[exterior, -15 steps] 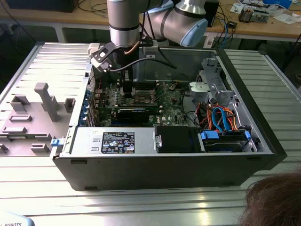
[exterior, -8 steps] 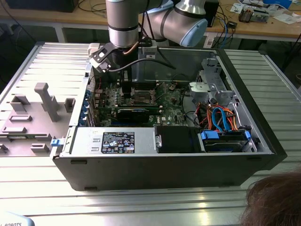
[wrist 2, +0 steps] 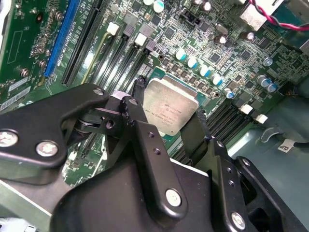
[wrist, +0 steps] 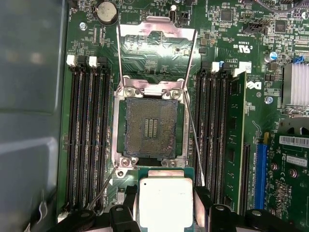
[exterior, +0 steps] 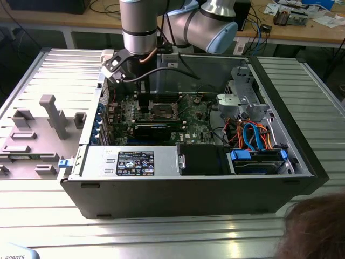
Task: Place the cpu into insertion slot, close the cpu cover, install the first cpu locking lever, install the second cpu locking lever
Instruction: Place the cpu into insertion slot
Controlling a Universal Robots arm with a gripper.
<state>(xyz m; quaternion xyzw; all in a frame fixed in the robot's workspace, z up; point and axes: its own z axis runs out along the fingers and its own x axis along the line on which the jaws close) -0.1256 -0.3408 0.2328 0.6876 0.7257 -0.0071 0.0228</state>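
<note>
One small square cpu with a dull silver-grey top [wrist: 165,200] is pinched in my black gripper [wrist 2: 170,104], just beside the one dark, silver-rimmed insertion slot [wrist: 150,128], opposite the one silvery windowed cpu cover [wrist: 157,46], which lies open. Two thin wire locking levers [wrist: 194,140] flank the slot, unlatched. I judge placement to be the step in hand; it calls for squaring the chip over the slot and lowering it level.

Black-and-white printed label [exterior: 136,163] on the silver cover [exterior: 97,161] along the computer case [exterior: 188,199] front edge, too small to read, faint dark print lines on the cpu [wrist 2: 170,110] metal top, illegible, white silkscreen marks [wrist: 244,48] on the green motherboard [wrist: 253,116], not clearly readable
</note>
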